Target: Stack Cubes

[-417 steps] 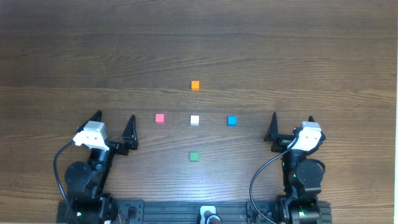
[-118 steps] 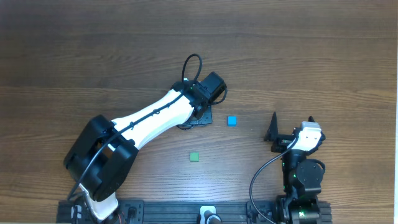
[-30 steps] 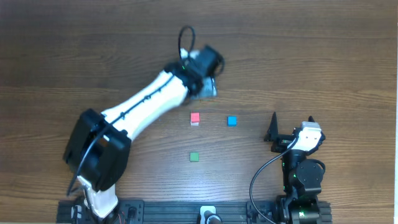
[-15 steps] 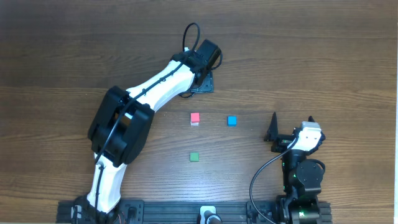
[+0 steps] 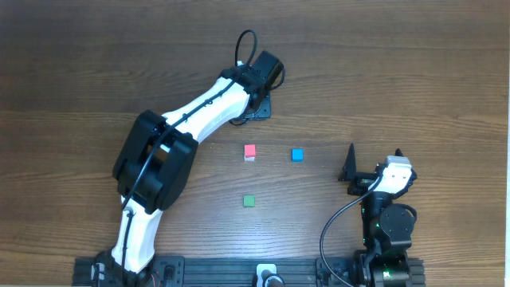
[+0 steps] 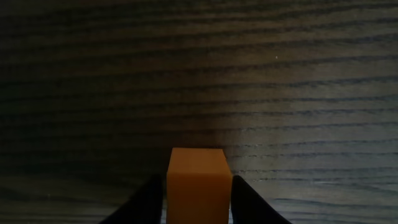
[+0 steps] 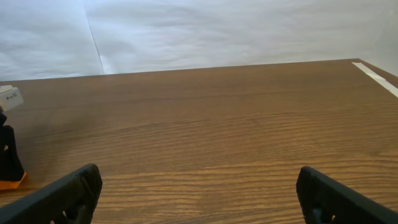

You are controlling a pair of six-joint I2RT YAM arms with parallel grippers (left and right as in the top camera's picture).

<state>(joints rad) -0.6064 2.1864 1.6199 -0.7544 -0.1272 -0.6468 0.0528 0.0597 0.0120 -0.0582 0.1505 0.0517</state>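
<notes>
The right gripper [image 7: 198, 174] has its two black fingers [image 7: 74, 193] spread wide apart, well above the brown wooden table [image 7: 217, 124]. Far off at one edge the left gripper [image 7: 7, 160] stands dark and upright, with an orange cube [image 7: 12, 182] at its tip. A white backdrop [image 7: 217, 31] rises behind the table
</notes>
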